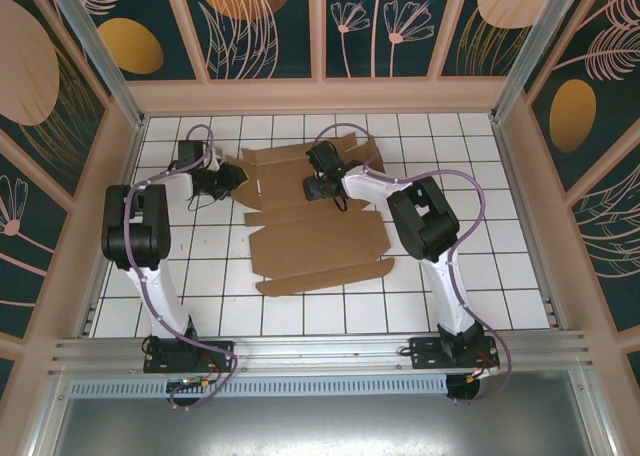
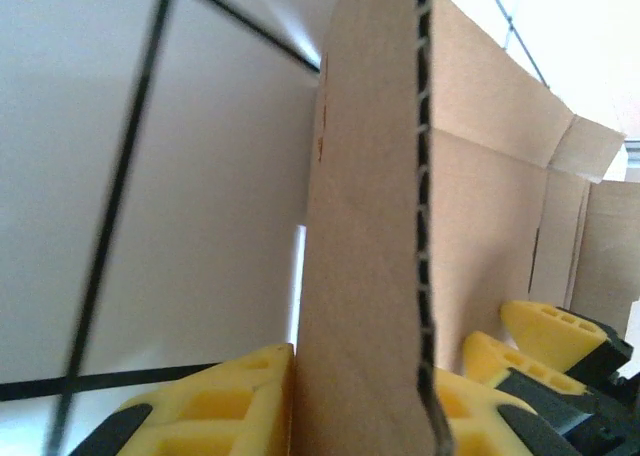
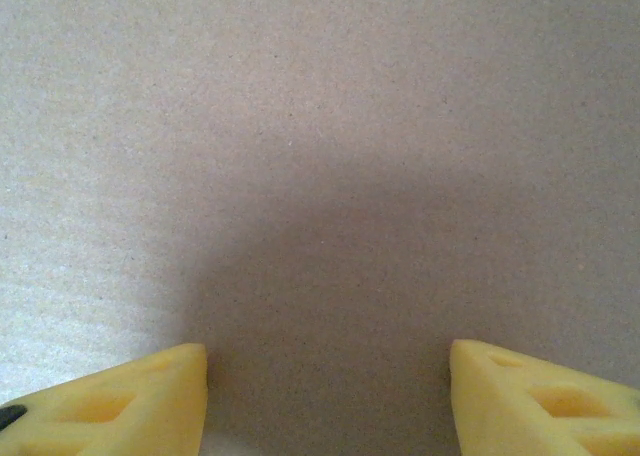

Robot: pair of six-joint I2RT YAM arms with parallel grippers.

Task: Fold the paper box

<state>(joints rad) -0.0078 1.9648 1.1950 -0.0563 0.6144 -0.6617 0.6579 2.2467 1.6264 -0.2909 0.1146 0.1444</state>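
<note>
The paper box (image 1: 315,241) is a brown die-cut cardboard sheet lying mostly flat on the white tiled floor. Its far left flap (image 2: 365,226) is tilted up at a slant. My left gripper (image 1: 230,181) is at the sheet's far left edge. In the left wrist view, the left gripper (image 2: 360,406) has its yellow fingers (image 2: 225,401) closed against both faces of that flap. My right gripper (image 1: 320,183) points down onto the sheet's far middle panel. In the right wrist view, the right gripper (image 3: 328,396) is open, its tips wide apart and close over bare cardboard (image 3: 320,156).
The tiled floor (image 1: 500,226) is boxed in by low beige walls (image 1: 320,94) at the back and both sides. A metal rail (image 1: 320,351) runs along the near edge, where both arm bases are bolted. Bare tiles lie to the right of the sheet and in front of it.
</note>
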